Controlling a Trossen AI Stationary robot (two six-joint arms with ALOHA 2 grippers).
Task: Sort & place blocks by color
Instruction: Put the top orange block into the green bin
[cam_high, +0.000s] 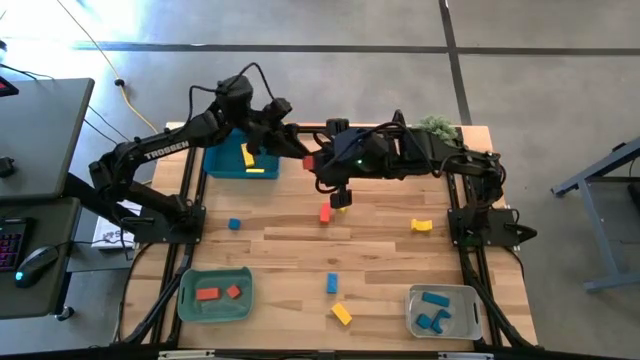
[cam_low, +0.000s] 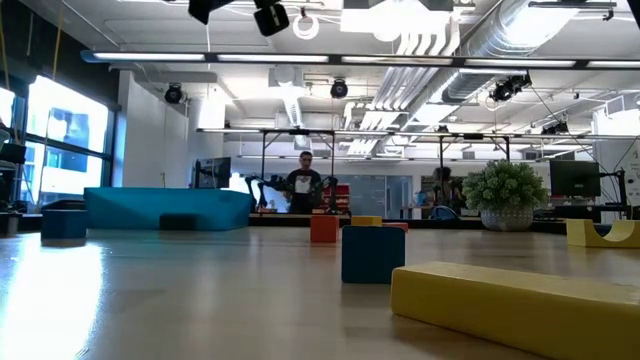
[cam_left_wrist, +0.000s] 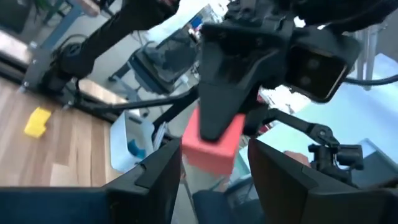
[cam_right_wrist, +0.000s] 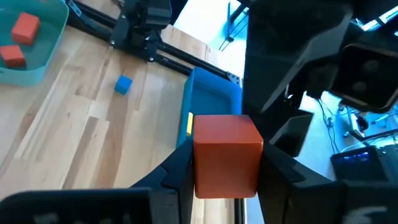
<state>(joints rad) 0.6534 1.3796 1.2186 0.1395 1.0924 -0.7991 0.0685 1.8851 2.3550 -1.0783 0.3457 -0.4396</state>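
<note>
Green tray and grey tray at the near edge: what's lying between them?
In the high view, a blue block and a yellow bar lie on the table between the green tray and the grey tray.

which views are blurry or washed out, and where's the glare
Left wrist view: soft all over, the red block and the other arm smeared, bright washout behind them. Right wrist view: the held red block is fairly crisp, the area behind it blown out white. High view: glare on the floor at top left. Low view: the near yellow bar is out of focus; ceiling lights flare.
</note>
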